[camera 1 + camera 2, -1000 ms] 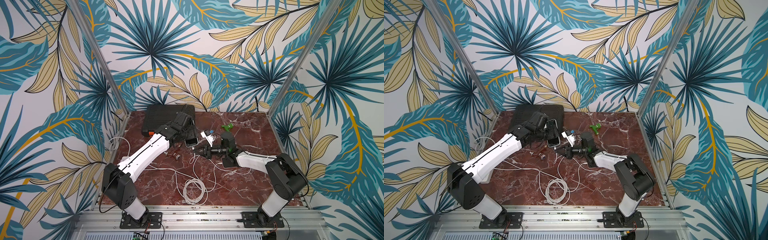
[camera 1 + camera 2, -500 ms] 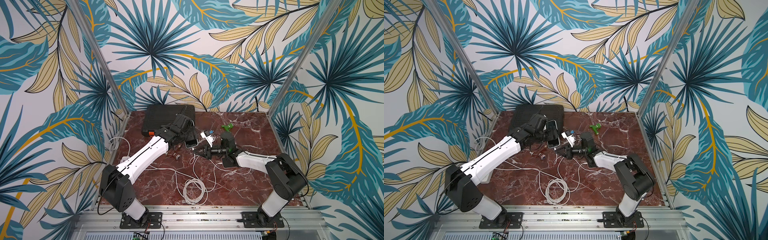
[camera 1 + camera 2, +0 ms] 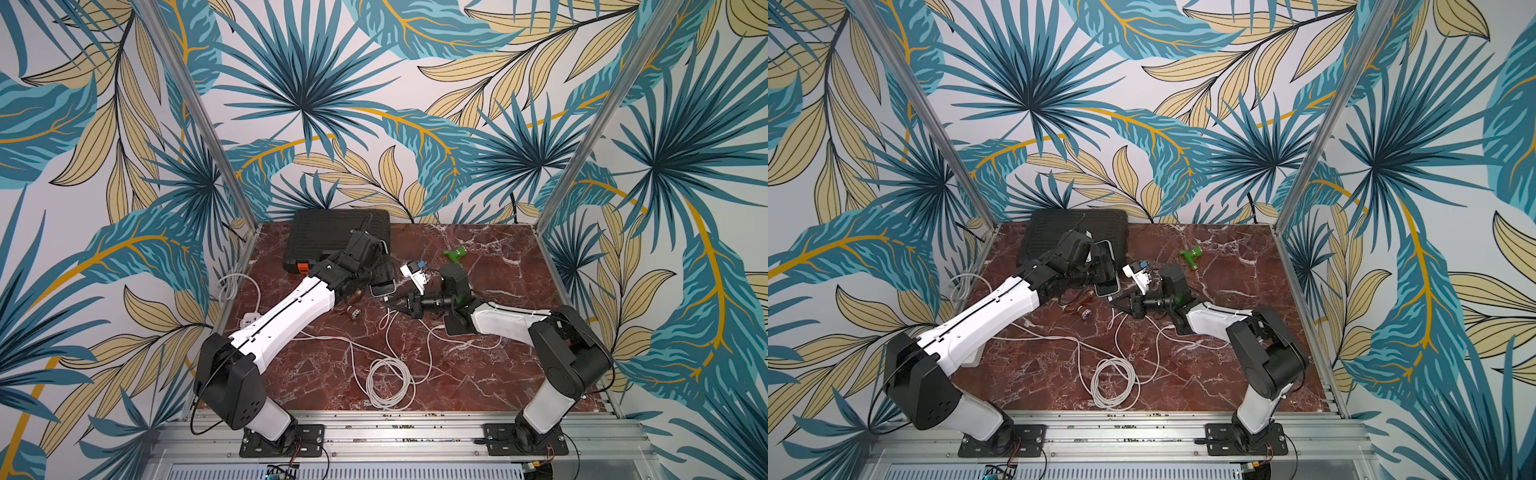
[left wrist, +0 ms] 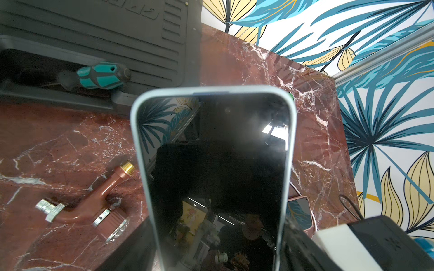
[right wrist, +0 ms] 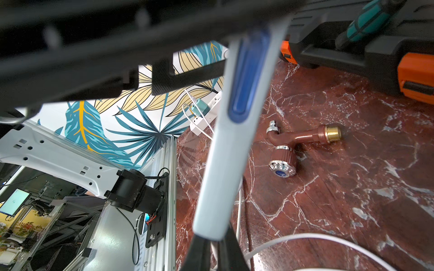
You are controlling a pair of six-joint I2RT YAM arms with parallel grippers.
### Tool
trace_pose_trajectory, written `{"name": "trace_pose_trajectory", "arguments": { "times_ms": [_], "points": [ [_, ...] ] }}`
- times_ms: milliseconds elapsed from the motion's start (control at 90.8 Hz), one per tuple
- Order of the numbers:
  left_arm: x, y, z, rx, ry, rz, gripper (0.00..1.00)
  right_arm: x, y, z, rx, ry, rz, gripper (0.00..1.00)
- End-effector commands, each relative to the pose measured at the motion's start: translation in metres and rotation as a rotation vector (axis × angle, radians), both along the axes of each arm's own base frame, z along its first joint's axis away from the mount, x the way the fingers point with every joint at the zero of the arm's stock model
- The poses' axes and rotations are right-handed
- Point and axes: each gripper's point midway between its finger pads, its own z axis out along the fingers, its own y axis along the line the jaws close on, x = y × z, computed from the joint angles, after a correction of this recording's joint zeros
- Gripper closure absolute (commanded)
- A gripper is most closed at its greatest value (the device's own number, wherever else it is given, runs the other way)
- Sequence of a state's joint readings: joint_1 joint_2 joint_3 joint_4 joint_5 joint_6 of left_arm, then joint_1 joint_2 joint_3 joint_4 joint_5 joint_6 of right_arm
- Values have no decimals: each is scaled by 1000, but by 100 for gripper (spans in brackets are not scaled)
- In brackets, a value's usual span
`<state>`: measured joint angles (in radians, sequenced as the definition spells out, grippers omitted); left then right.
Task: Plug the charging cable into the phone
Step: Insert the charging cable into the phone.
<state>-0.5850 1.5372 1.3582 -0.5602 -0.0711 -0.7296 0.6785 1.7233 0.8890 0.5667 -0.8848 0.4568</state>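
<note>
1. Compared with a second ago, the left arm [image 3: 291, 316] has swung its shoulder and elbow a little to the left. The phone [image 3: 1109, 286] and the right claw [image 3: 390, 302] sit about where they were.
2. The left claw [image 3: 1098, 268] is clamped across the phone's long sides. It holds the phone tilted above the table [image 3: 478, 365], dark screen up, left of the table's middle.
3. The right claw is closed on the plug end of the white charging cable [image 5: 293, 236] and points left at the phone's near end. Its fingertips are right at that end. Whether the plug is seated in the port cannot be told.
4. From the right claw the cable trails toward the near edge and runs through a loose coil on the table and on to the left.
5. The black tool case [image 3: 328, 232] lies closed at the far left, just behind the left claw. A teal-handled screwdriver [image 4: 101, 74] rests in a groove on its outside, and its inside is hidden.
6. A brown tap [image 4: 94, 204] lies on the table just left of the phone, and a green fitting [image 3: 455, 253] lies farther right.
</note>
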Motion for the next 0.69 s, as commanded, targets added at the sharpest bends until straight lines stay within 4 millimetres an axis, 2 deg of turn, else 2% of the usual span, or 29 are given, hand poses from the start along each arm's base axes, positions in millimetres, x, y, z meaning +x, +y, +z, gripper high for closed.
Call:
{"name": "trace_pose_trajectory", "arguments": {
  "times_ms": [0,341,683],
  "points": [
    [-18,-15,4,-39,2,-66,100,16,3,11,21,-37,-45,100],
    [-31,-19,-24,2,42,-62,100,22,2,11,20,-47,-73,100],
    [-43,-26,-49,-1,93,-56,100,35,0,27,75,-99,-128,100]
  ]
}}
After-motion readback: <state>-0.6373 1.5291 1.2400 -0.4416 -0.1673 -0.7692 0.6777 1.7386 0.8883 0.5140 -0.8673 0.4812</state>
